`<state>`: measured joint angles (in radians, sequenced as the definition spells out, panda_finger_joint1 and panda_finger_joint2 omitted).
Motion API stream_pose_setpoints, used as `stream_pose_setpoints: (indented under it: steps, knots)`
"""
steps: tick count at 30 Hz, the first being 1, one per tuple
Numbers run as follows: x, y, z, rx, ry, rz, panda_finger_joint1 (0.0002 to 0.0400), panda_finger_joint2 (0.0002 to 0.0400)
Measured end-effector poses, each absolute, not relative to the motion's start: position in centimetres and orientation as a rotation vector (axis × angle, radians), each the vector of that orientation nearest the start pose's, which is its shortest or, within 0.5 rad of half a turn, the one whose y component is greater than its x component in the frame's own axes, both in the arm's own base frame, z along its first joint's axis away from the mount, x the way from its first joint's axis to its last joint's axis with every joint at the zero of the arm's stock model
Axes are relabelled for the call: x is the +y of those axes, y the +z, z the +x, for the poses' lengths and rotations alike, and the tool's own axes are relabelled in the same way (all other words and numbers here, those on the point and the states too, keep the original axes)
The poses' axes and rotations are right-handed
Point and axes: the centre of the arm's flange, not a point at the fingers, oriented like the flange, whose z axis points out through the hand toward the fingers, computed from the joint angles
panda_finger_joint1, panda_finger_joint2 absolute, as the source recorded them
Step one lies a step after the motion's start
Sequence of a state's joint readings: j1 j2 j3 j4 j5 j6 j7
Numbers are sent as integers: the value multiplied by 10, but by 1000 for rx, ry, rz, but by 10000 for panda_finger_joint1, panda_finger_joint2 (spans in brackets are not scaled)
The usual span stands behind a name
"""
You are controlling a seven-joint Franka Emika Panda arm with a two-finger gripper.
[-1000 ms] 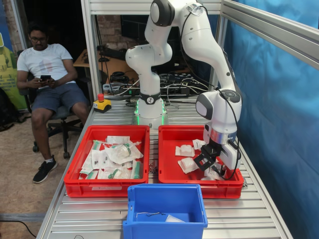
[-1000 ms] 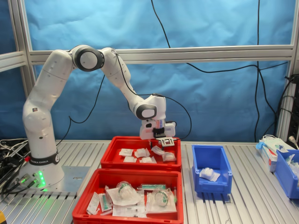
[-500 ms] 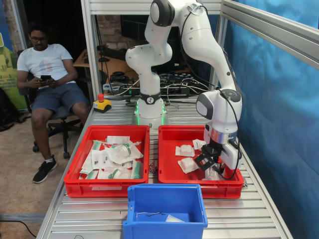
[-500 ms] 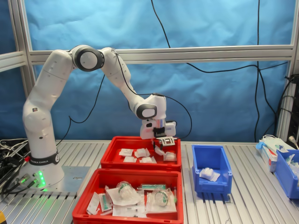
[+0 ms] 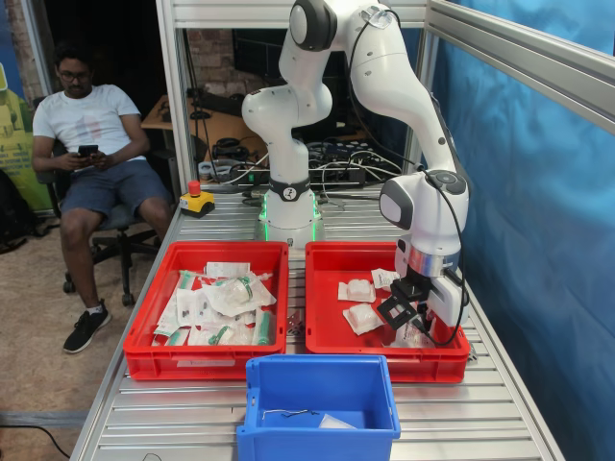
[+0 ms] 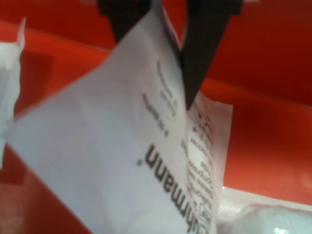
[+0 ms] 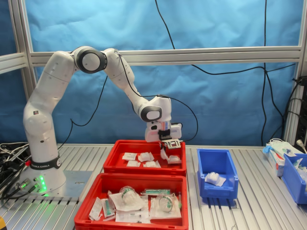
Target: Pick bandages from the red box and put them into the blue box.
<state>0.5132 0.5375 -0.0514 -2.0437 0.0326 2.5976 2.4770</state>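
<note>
First exterior view: the black gripper (image 5: pixel 407 321) hangs low over the shallow red plastic crate (image 5: pixel 327 336), the deep blue plastic crate (image 5: pixel 317 386) nearer the camera — wrist view: a flat white printed bandage packet (image 6: pixel 131 161) is pinched between its fingers — second exterior view: that blue crate lies toward the second exterior view's right.

Blue fabric sheeting (image 7: pixel 216 28) hangs behind a silver aluminium frame (image 7: pixel 192 56) at the ribbed metal table (image 5: pixel 480 423). In the first exterior view's left, a seated man (image 5: pixel 91 158) occupies a dim workshop with a cluttered wooden desk (image 5: pixel 207 120).
</note>
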Motion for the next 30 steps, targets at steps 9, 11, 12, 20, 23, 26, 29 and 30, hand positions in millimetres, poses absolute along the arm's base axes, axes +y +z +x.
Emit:
stream_pose_setpoints:
  steps: [9,11,12,20,23,26,29,30]
  knots:
    - [265,176,535,2660,-20,-1641,41,41]
    - [264,176,535,2660,-21,-1640,41,41]
    - [264,176,535,2661,-23,-1639,41,41]
    - [254,178,536,2702,-31,-1638,41,41]
    - [246,184,539,2726,-37,-1629,41,41]
    - [237,196,543,2741,-46,-1607,41,41]
    - [225,211,549,2759,-56,-1578,40,40]
    - [221,216,550,2763,-58,-1569,40,40]
